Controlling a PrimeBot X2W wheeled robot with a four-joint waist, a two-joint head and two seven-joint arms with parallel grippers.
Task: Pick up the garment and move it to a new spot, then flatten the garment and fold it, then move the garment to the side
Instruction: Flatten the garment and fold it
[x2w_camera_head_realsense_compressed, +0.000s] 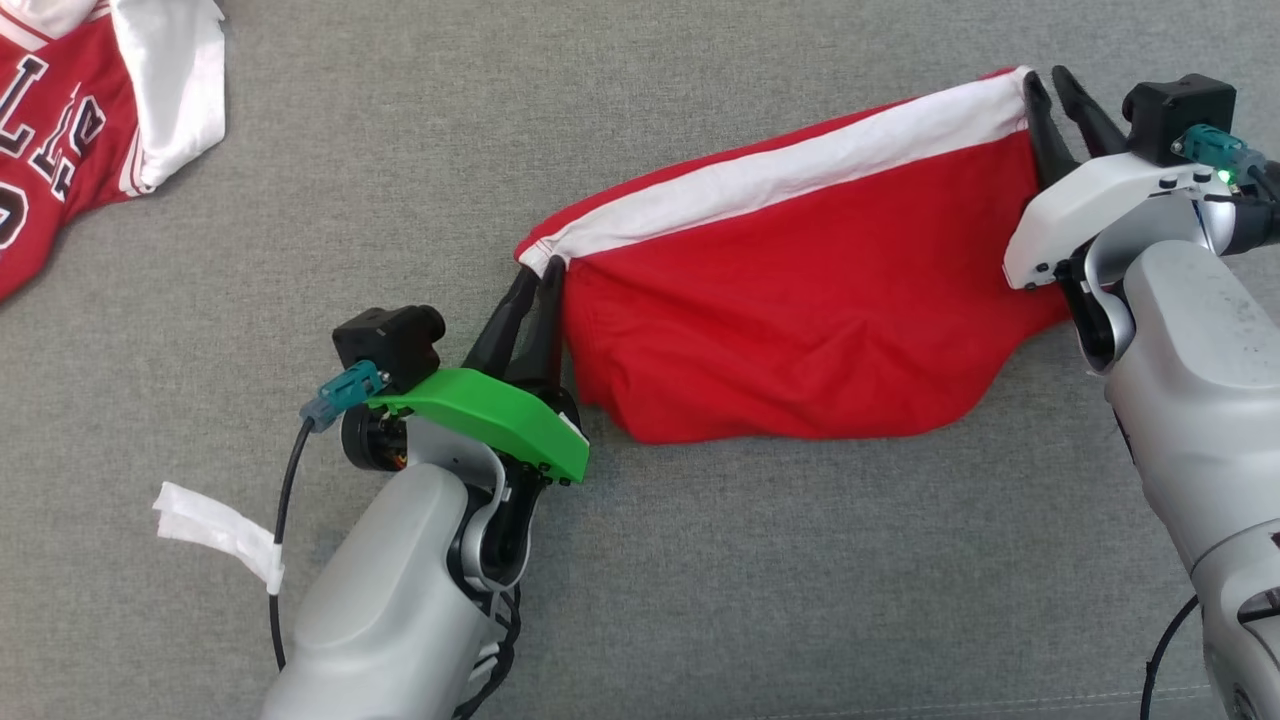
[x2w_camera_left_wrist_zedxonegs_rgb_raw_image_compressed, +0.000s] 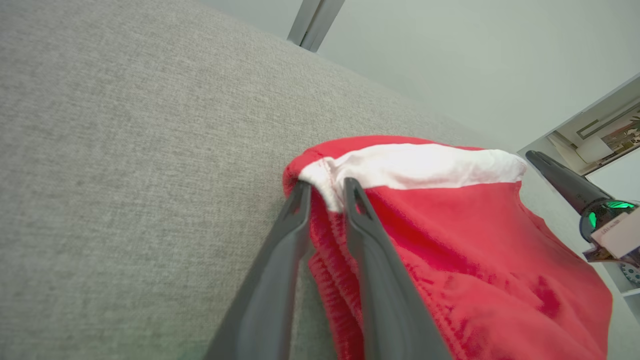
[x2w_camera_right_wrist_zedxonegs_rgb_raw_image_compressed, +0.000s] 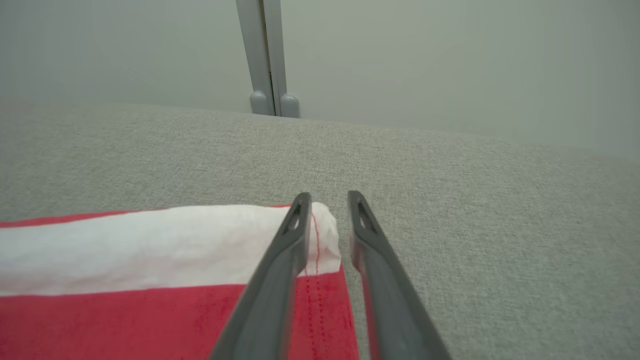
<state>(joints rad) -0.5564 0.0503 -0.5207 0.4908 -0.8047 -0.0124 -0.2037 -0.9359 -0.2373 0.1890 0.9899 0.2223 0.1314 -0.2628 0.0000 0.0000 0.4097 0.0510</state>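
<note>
Grey fabric surface (x2w_camera_head_realsense_compressed: 700, 560) everywhere, with the red garment (x2w_camera_head_realsense_compressed: 800, 300) lying mid-frame, white band along its far edge. The left gripper (x2w_camera_head_realsense_compressed: 540, 268) had its jaws slightly apart with the band's corner between them. The right gripper (x2w_camera_head_realsense_compressed: 1046, 78) was slightly spread too, the other corner against one finger, and both forearms reached in from below while a second jersey (x2w_camera_head_realsense_compressed: 60, 130) got cut off top-left.

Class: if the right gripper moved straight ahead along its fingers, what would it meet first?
Probably the bare grey surface; the garment corner sits between the right gripper fingers, not ahead. A post stands farther on; depth is unclear.
</note>
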